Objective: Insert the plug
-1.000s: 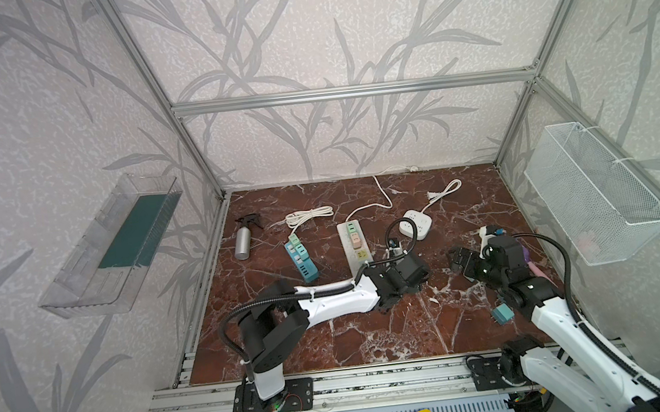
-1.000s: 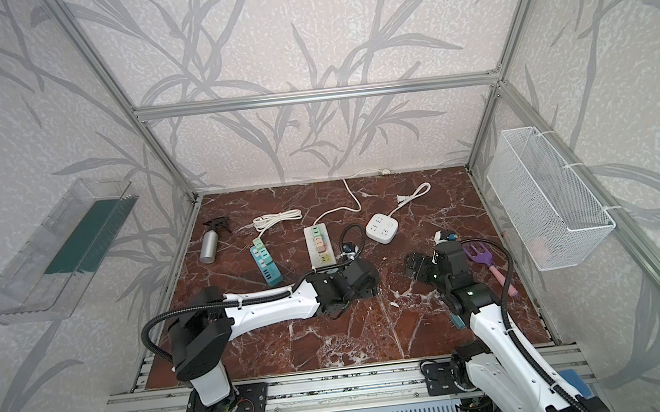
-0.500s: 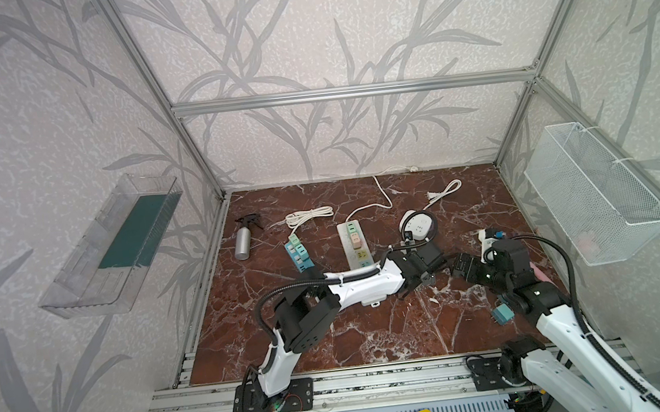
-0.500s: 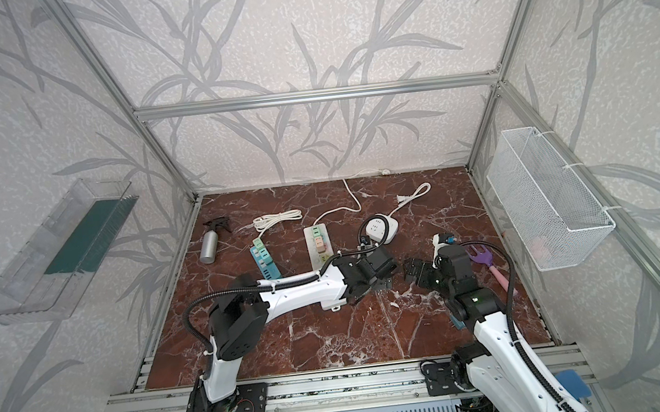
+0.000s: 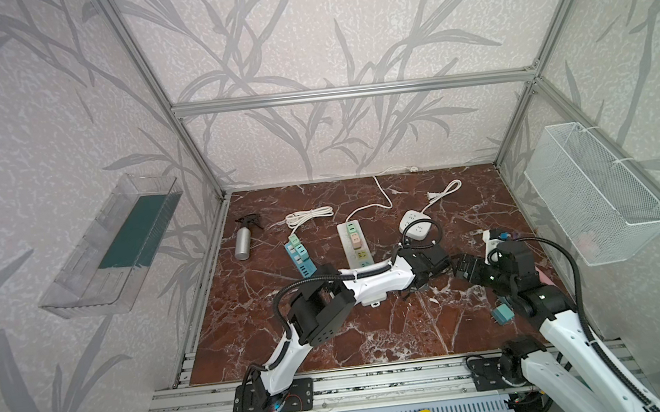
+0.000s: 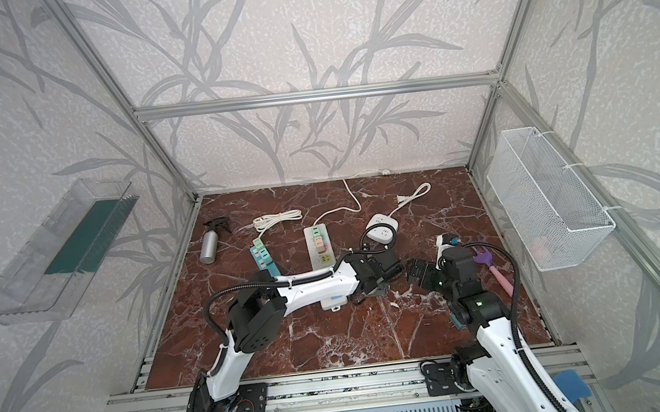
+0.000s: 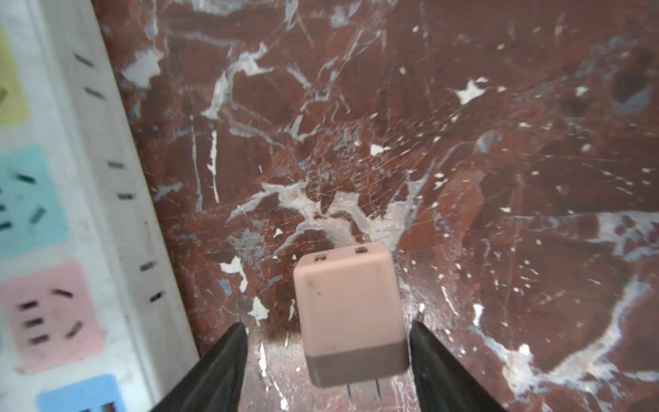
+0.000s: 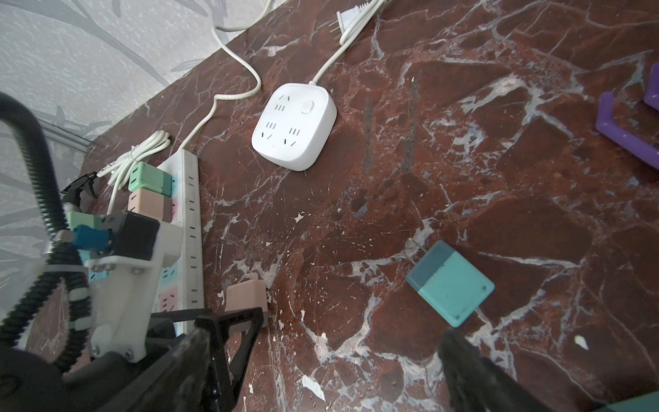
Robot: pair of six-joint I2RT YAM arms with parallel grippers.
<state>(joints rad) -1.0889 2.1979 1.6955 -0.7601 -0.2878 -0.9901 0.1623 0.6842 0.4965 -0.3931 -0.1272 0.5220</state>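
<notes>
Left gripper (image 7: 328, 333): jaws released, astride the pink plug (image 7: 347, 306).
Right gripper (image 8: 321, 342): jaws released wide, empty.
Power strip (image 5: 353, 241): centre in both top views, beside pink plug.

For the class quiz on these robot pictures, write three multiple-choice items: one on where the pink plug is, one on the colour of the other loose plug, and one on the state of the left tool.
1. Where is the pink plug?
A plugged in
B lying on the table, between the fingers of the left tool
C lifted in the air

2. What colour is the other loose plug?
A yellow
B black
C teal

3. How does the left tool stand?
A shut on the pink plug
B open
C shut on nothing

Key:
1 B, the left wrist view shows it lying on the marble.
2 C, the right wrist view shows it is teal.
3 B, a gap shows on each side of the pink plug.
</notes>
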